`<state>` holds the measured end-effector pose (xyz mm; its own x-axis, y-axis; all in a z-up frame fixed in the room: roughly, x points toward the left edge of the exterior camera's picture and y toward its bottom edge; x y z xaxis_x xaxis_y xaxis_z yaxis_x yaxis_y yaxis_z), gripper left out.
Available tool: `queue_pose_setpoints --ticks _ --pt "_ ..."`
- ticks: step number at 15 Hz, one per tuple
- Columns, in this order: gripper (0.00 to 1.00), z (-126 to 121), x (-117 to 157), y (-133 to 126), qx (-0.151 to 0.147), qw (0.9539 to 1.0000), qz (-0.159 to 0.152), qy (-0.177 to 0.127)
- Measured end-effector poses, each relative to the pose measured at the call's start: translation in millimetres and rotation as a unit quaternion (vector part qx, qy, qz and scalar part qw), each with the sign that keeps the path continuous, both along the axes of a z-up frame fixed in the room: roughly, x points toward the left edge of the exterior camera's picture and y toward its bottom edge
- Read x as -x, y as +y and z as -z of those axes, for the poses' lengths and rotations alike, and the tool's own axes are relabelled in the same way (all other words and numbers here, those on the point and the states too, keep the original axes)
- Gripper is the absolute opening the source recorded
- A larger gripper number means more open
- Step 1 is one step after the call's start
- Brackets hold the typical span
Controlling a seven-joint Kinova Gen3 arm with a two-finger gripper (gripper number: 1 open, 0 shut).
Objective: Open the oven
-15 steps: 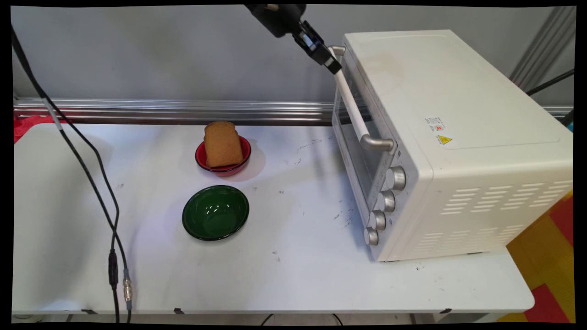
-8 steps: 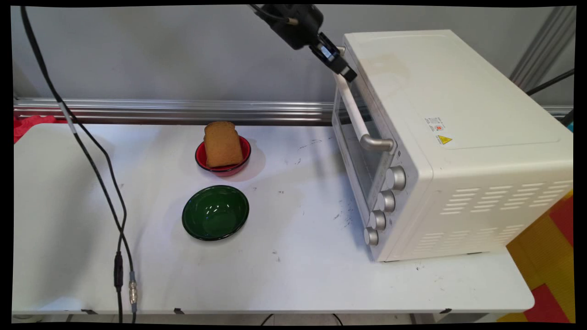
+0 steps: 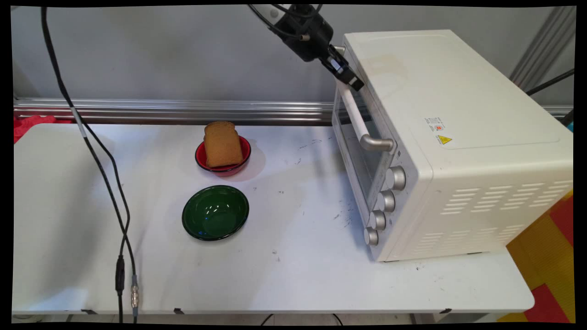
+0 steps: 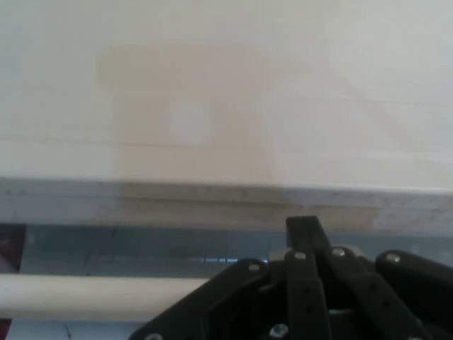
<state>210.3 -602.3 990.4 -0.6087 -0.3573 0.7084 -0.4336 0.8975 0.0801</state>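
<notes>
Claw (image 3: 351,81) up at the far top corner of the white toaster oven (image 3: 458,137), its tip at the far end of the oven's pale bar handle (image 3: 355,112), right by the top edge of the door; from the hand view the black linkage sits over the handle (image 4: 99,296) with the oven's top panel filling the space beyond; the claw is clenched, but cannot tell whether it truly touches the bar; door looks closed.

Oven stands on the right of the white surface (image 3: 298,275), door facing left, four knobs (image 3: 385,201) on its near front corner; well apart to the left, a red bowl (image 3: 223,158) with a slice of toast (image 3: 222,143) leaning upright in it; just nearer, an empty green bowl (image 3: 215,212); black cables (image 3: 105,183) hang down the left side.

Risks, as I judge them: contact so near the bar's end could slip off toward the bracket; a pull from that end may twist the light oven or drag it across the surface; a door swinging down could sweep left toward the bowls, though they look clear of it.
</notes>
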Motion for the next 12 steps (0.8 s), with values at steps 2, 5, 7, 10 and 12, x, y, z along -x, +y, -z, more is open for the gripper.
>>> queue_pose_setpoints --ticks 2,5,7,10,12 --pt "0.0 4.7 1.0 -2.0 0.001 1.0 0.001 -0.002" --pt "0.0 11.8 -2.2 -3.4 0.0 0.9999 0.005 -0.01" --pt "0.0 13.6 -5.4 -3.5 0.0 0.9998 0.008 -0.016" --pt "0.0 14.6 -15.3 -2.4 0.001 0.9995 0.014 -0.028" --pt "0.0 14.7 -25.6 -0.3 0.0 0.999 0.018 -0.04"
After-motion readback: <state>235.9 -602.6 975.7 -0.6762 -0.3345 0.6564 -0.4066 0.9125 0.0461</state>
